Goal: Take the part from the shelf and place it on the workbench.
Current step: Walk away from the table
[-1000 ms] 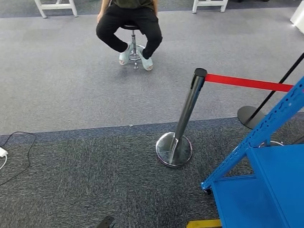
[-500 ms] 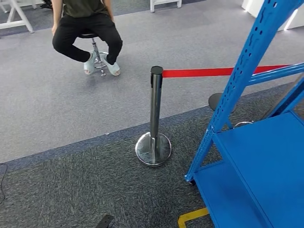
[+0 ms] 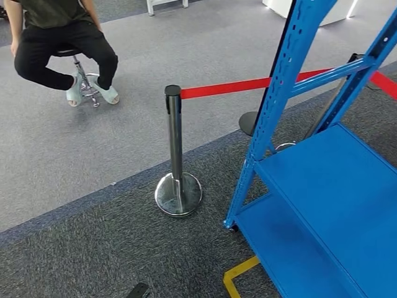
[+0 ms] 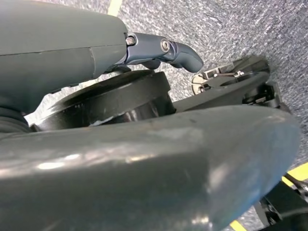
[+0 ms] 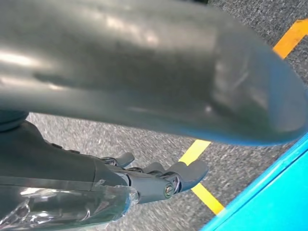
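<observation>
Shelf (image 3: pixel 327 186) is the one task thing on show: a blue metal rack at the right of the head view, its two visible tiers bare, with no part on them. Where the part lies I cannot tell; upper tiers are out of frame. Across the last second the whole picture has slid left and the rack has grown from a corner into most of the right side. That is the camera turning and closing in, not the things moving, so I judge the robot is still approaching and no reach has begun.

A chrome stanchion (image 3: pixel 177 161) with a red belt (image 3: pixel 224 88) stands just beside the rack's front upright, a yellow floor line (image 3: pixel 239 273) runs at its foot, and a seated person (image 3: pixel 61 43) is well apart on the lighter carpet.

Both arms hang low over the floor. The left hand (image 4: pixel 145 125) holds nothing, one finger stretched straight out. The right hand (image 5: pixel 138 144) is likewise empty, fingers extended and slightly apart, close to the rack's blue edge.
</observation>
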Available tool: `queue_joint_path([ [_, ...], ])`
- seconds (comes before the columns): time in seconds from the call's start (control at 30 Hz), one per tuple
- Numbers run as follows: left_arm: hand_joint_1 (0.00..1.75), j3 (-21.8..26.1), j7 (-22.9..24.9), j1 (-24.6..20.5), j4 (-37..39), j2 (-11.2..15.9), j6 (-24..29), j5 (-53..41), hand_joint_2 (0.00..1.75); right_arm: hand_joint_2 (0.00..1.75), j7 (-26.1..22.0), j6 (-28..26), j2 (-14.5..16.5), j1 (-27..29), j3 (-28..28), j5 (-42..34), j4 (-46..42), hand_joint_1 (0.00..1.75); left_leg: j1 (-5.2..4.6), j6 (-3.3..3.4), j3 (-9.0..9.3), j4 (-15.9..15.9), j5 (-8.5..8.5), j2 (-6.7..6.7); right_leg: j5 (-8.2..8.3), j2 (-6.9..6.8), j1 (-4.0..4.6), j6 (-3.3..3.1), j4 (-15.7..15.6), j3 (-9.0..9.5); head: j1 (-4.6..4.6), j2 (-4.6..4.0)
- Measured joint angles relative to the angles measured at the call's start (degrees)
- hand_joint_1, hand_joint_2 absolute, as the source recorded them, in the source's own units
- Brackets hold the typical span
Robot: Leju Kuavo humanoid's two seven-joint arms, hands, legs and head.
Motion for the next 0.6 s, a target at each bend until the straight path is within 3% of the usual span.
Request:
queue_joint_path([
  [0.07,0.00,0.0,0.1,0.2,0.0,0.1,0.0,-0.2,0.00,0.00,0.0,-0.1,0.0,0.0,0.0,-0.1,0.0,0.00,-0.28,-0.54,0.58,0.1,-0.50,1.15,2.74,-2.85,0.05,-0.26,-7.4,4.19,-0.01,0.00],
  [0.13,0.00,0.0,0.1,0.2,0.0,0.2,0.0,-0.3,0.00,0.00,0.0,-0.1,0.1,0.0,0.1,-0.2,0.0,0.00,-0.67,-1.15,1.04,0.0,-0.77,2.00,3.39,-4.28,0.15,-0.98,-10.1,5.63,-0.13,0.00],
  [0.2,0.00,0.0,0.1,0.3,0.0,0.2,0.0,-0.3,0.00,0.00,0.1,-0.1,0.1,0.0,0.1,-0.2,0.0,0.00,-0.71,-1.76,1.37,-0.2,-0.89,2.94,3.60,-2.85,0.14,-1.86,-10.2,5.45,-0.22,0.00],
  [0.27,0.00,0.0,0.2,0.2,0.0,0.3,0.0,-0.3,0.00,0.00,0.1,0.0,0.1,0.0,0.1,-0.2,0.0,0.00,-0.53,-2.42,0.99,1.0,-2.07,1.26,3.87,-1.35,-0.07,-2.59,-10.5,5.48,-0.48,0.00],
  [0.33,0.00,-0.1,0.2,-0.1,0.0,0.2,0.0,-0.4,0.00,0.00,0.1,0.1,0.1,-0.1,0.2,-0.2,-0.1,0.00,-0.42,-2.79,-1.76,6.7,-5.21,-1.94,4.08,0.15,-0.24,-3.11,-10.8,5.53,-0.91,0.00],
  [0.4,0.00,-0.1,0.1,-0.4,0.0,0.2,0.0,-0.4,0.00,0.00,0.1,0.1,0.1,-0.1,0.3,-0.3,-0.1,0.00,-0.43,-2.84,-5.78,14.3,-7.92,-3.14,4.13,1.91,-0.19,-3.33,-10.8,5.49,-1.06,0.00],
  [0.43,0.00,-0.1,0.1,-0.5,0.0,0.2,0.0,-0.4,0.00,0.00,0.1,0.1,0.1,-0.1,0.3,-0.3,-0.1,0.00,-0.43,-2.78,-6.97,16.1,-7.84,-3.32,4.13,2.91,-0.16,-3.34,-10.8,5.51,-1.08,0.00],
  [0.47,0.00,-0.1,0.1,-0.5,0.0,0.2,0.0,-0.4,0.00,0.00,0.1,0.2,0.1,-0.1,0.4,-0.4,-0.1,0.00,-0.42,-2.67,-7.11,15.7,-6.59,-3.46,4.15,3.91,-0.15,-3.32,-10.8,5.56,-1.07,0.00],
  [0.53,0.00,-0.1,0.1,-0.5,0.0,0.2,0.0,-0.6,0.00,0.00,0.1,0.2,0.1,-0.1,0.4,-0.5,-0.1,0.00,-0.25,-2.40,-4.75,9.6,-2.15,-4.82,4.25,5.86,-0.21,-3.14,-10.8,5.64,-1.09,0.00],
  [0.6,0.00,-0.1,0.1,-0.5,0.0,0.1,0.1,-0.8,0.00,0.00,0.1,0.1,0.1,-0.1,0.4,-0.5,-0.1,0.00,0.08,-2.05,-1.96,2.7,0.61,-7.37,4.32,7.54,-0.08,-2.64,-10.6,5.35,-1.14,0.00],
])
